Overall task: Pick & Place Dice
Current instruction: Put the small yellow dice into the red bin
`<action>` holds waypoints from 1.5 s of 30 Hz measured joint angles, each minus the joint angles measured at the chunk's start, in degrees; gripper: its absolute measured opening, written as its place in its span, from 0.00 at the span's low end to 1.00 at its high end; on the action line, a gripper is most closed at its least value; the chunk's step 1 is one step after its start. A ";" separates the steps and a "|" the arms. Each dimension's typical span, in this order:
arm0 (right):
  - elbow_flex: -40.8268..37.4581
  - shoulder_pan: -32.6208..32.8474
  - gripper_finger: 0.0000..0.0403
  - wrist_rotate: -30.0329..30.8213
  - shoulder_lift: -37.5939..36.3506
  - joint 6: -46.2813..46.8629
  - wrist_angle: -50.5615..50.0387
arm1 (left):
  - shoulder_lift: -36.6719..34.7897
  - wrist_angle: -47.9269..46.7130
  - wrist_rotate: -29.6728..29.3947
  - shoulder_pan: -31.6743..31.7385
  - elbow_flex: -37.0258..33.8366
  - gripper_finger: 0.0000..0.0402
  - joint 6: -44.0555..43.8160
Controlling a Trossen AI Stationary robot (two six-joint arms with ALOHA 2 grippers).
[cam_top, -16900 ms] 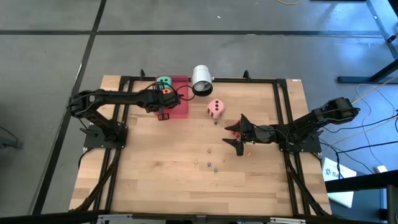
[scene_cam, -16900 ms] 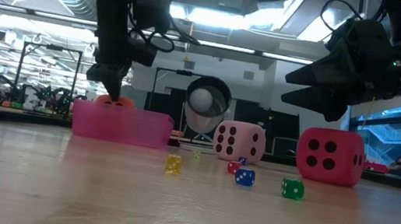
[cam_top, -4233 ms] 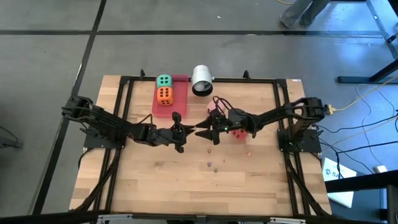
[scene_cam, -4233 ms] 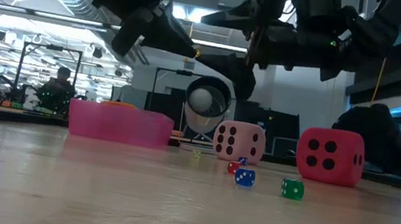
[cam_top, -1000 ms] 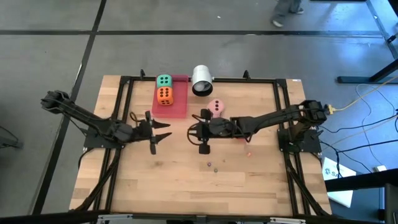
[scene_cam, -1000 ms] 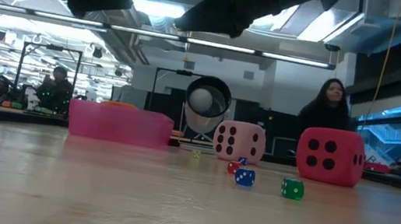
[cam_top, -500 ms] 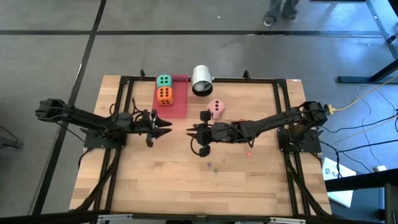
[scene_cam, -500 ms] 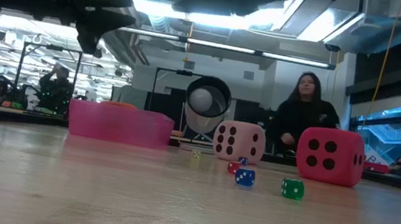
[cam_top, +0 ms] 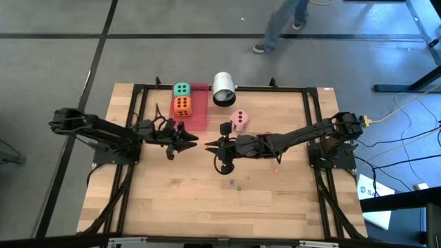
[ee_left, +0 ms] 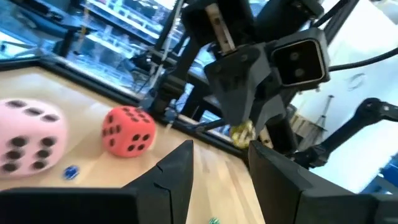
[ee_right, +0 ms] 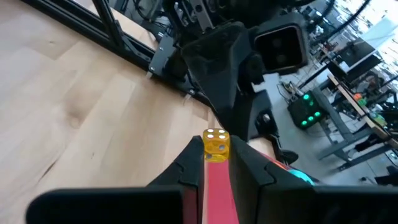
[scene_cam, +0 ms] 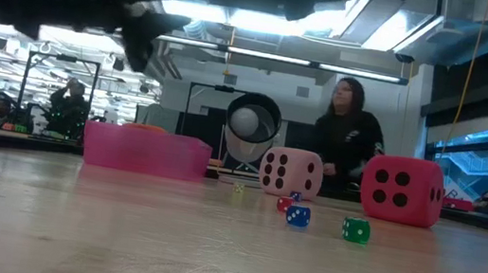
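The green die (cam_top: 182, 89) and the orange die (cam_top: 182, 105) sit in the pink tray (cam_top: 198, 117) at the far left. The pink die (cam_top: 239, 120) rests on the table near the middle. The red die (scene_cam: 401, 189) stands to its right, under my right arm in the high view. My right gripper (cam_top: 209, 145) hovers mid-table, shut on a small yellow die (ee_right: 216, 144). My left gripper (cam_top: 189, 141) faces it from the left, open (ee_left: 221, 165), a short gap away and touching nothing. My right gripper pinches the small yellow die (ee_right: 216, 149) between its two fingertips, at their free ends only. The fingers lie roughly level and point toward the table's left. The die is lifted clear above the table, in front of my left gripper.
A white cylinder (cam_top: 224, 88) lies at the far edge beside the tray. Several tiny dice (scene_cam: 298, 216) are scattered on the wood right of centre. Black frame rails (cam_top: 134, 124) run along the table's sides. A person (scene_cam: 345, 132) stands behind the table.
My left gripper has moved toward the table's right, closing on my right gripper, and has rolled about its own axis. My right gripper has moved left and up, closed on the yellow die and rolled as well. The person behind the table has walked leftward.
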 joint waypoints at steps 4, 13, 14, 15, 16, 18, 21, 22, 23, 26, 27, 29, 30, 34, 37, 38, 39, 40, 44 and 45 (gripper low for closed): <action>0.00 -0.09 0.12 -0.36 0.00 -0.02 -0.20 | 5.28 1.28 4.09 0.50 3.96 0.36 0.04; 0.00 -0.09 0.12 0.88 0.07 -0.30 -2.21 | 10.76 1.49 6.39 1.05 7.78 0.36 0.00; 0.00 -0.09 0.12 1.22 0.07 -0.56 -2.21 | 10.91 1.48 6.39 1.05 7.90 0.36 0.02; 0.00 -0.09 0.12 1.45 0.07 -0.91 -2.21 | 10.95 1.45 6.39 1.05 8.01 0.36 0.02; 0.00 -0.09 0.12 1.45 0.07 -1.10 -2.21 | 10.95 1.51 6.39 1.05 8.01 0.36 0.01; 0.00 -0.09 0.12 1.45 0.07 -1.46 -2.23 | 10.93 1.62 6.38 1.05 8.01 0.36 0.02; 0.00 -0.21 0.12 1.47 0.25 -1.46 -2.17 | 10.93 2.29 6.39 1.05 8.01 0.36 -0.01; 0.00 -0.32 0.12 1.48 0.37 -1.48 -2.23 | 10.93 2.36 6.50 1.05 8.01 0.36 -0.01; 0.00 -0.45 0.12 1.43 0.47 -1.49 -2.42 | 10.93 2.31 6.71 1.05 8.01 0.35 -0.02; 0.00 -0.86 0.12 0.95 0.62 -1.46 -2.28 | 10.93 2.54 7.08 1.05 7.99 0.32 -1.16; 0.00 -0.91 0.12 0.99 0.81 -1.46 -1.95 | 10.93 2.51 7.19 1.05 7.99 0.31 -1.31; 0.00 -0.95 0.12 0.91 0.95 -1.51 -1.93 | 10.97 2.24 7.53 1.05 7.94 0.27 -1.54; 0.00 -0.93 0.12 0.77 0.96 -1.51 -1.76 | 10.97 2.30 7.64 1.05 7.94 0.25 -1.76; 0.00 -0.93 0.12 0.88 0.94 -1.58 -1.70 | 10.97 2.37 7.71 1.05 7.94 0.19 -2.39; 0.00 -0.93 0.12 1.86 0.94 -1.91 -1.43 | 10.95 2.62 8.09 1.03 7.94 0.15 -2.56; 0.00 -0.93 0.12 2.68 0.94 -2.14 -1.36 | 10.95 2.65 8.14 1.03 7.94 0.14 -2.56; 0.00 -0.94 0.12 3.50 0.94 -2.34 -1.36 | 10.95 2.70 8.14 1.03 7.94 0.14 -2.56; 0.00 -0.96 0.12 4.07 0.94 -2.47 -1.33 | 10.95 2.72 8.16 1.03 7.98 0.13 -2.56; 0.00 -1.08 0.12 4.21 0.94 -2.60 -1.23 | 10.95 2.74 8.26 1.02 7.99 0.14 -2.53; 0.00 -1.08 0.12 4.24 0.94 -2.75 -1.19 | 10.95 2.75 8.34 1.01 7.99 0.14 -2.50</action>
